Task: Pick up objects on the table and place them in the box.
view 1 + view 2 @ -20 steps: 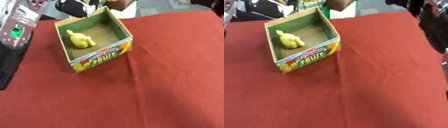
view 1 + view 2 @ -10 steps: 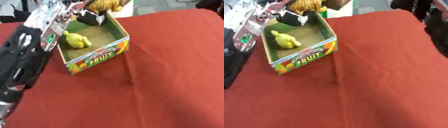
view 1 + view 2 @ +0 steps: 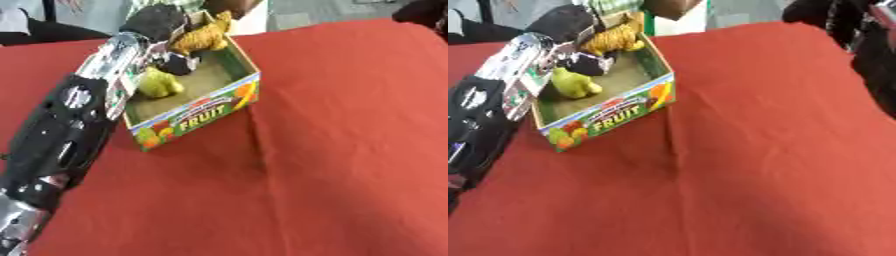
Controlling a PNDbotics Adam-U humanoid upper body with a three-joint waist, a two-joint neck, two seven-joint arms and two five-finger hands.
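A cardboard box [image 3: 203,112] printed FRUIT stands on the red tablecloth at the upper left. A yellow-green fruit-shaped object [image 3: 158,84] lies inside it. My left arm reaches in from the lower left, and my left hand [image 3: 166,27] is over the box's far end, shut on a brownish-yellow lumpy object [image 3: 203,37] held above the box's back corner. My right hand [image 3: 820,11] shows only as a dark blurred shape at the upper right edge, away from the box.
The red cloth [image 3: 350,150] covers the table to the right of and in front of the box. Beyond the far edge are a white object and dark shapes.
My left arm has swung in from the left edge and extended over the box, carrying the brownish-yellow object to its far end. The camera has barely shifted.
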